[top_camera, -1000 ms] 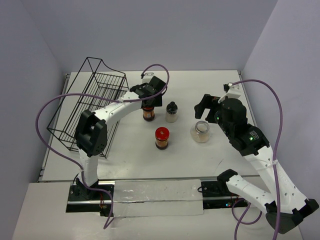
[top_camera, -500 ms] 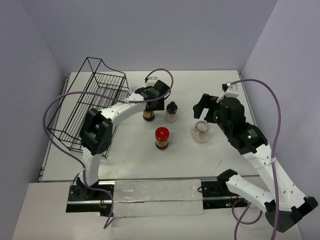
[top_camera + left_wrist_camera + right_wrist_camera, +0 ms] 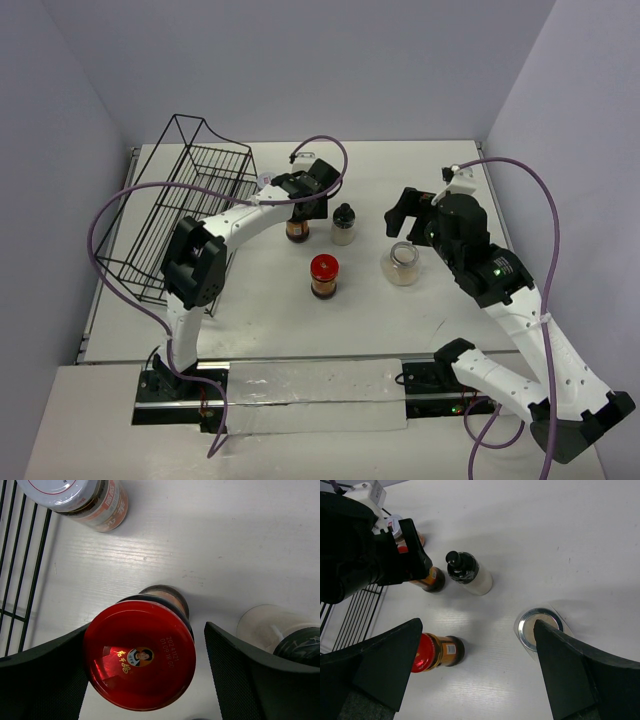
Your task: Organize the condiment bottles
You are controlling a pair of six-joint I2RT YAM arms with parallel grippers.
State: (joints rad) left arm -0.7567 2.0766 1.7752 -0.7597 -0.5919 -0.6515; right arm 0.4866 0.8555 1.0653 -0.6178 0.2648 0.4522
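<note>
Left jaws have settled astride the red-lidded, dark-filled glass jar (image 3: pixel 139 655), lid between them but still released, so grasp looks next; right jaws hang open.

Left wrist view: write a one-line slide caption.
Open left gripper straddles a red-lidded jar; a silver-lidded jar stands beyond, beside the wire rack.

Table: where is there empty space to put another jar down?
Bare table runs along the near edge, between the front red-lidded jar and the arm bases. The far strip behind the black-capped bottle is also free. The middle is crowded around the wide jar, left gripper and right gripper.
</note>
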